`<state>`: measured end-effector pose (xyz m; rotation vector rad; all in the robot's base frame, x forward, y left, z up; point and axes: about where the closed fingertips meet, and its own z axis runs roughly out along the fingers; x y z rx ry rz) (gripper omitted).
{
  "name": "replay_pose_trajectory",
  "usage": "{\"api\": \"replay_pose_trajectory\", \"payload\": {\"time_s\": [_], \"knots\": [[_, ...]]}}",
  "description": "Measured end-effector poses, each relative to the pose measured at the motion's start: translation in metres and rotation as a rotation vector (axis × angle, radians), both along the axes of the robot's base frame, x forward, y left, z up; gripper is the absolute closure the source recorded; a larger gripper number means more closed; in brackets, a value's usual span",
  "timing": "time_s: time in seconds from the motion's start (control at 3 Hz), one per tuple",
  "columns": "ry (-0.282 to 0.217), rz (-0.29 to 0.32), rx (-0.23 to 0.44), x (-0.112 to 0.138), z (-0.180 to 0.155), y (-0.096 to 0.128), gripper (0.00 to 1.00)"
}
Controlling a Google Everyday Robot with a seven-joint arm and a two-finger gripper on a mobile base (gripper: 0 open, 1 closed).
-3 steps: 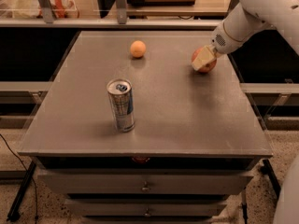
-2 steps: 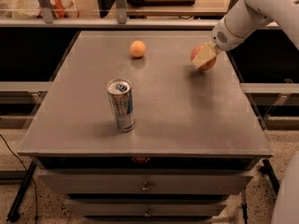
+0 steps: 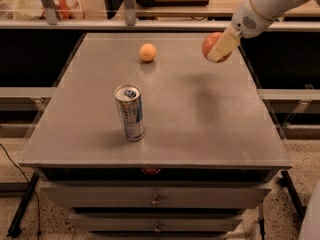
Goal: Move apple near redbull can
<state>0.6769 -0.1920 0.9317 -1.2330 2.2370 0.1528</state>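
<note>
The apple (image 3: 209, 44), reddish-pink, is held in the air above the right rear part of the grey table (image 3: 200, 119). My gripper (image 3: 218, 49) comes in from the upper right and is shut on the apple, one pale finger (image 3: 224, 45) lying across its front. The apple's shadow falls on the table below and to the left of it. The redbull can (image 3: 130, 112), slim, silver and blue with a pull-tab top, stands upright left of centre near the front, well apart from the apple.
A small orange ball-like fruit (image 3: 147, 52) lies at the rear centre of the table. Drawers (image 3: 156, 199) sit under the tabletop. A shelf with clutter runs behind the table. A black cable lies on the floor at the left.
My gripper has lifted the apple off the table at the right rear and carried it upward and slightly left. The can and the orange fruit have not moved.
</note>
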Motion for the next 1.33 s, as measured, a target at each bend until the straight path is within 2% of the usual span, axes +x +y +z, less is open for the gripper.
{"api": "replay_pose_trajectory", "payload": {"time_s": [0.33,0.67,1.0,1.33], "knots": [[-0.02,0.215,0.029,-0.033,0.019,0.034,1.0],[-0.031,0.267,0.024,-0.035,0.017,0.041,1.0],[-0.027,0.26,0.026,-0.034,0.017,0.04,1.0],[-0.021,0.291,0.021,-0.038,0.011,0.046,1.0]]}}
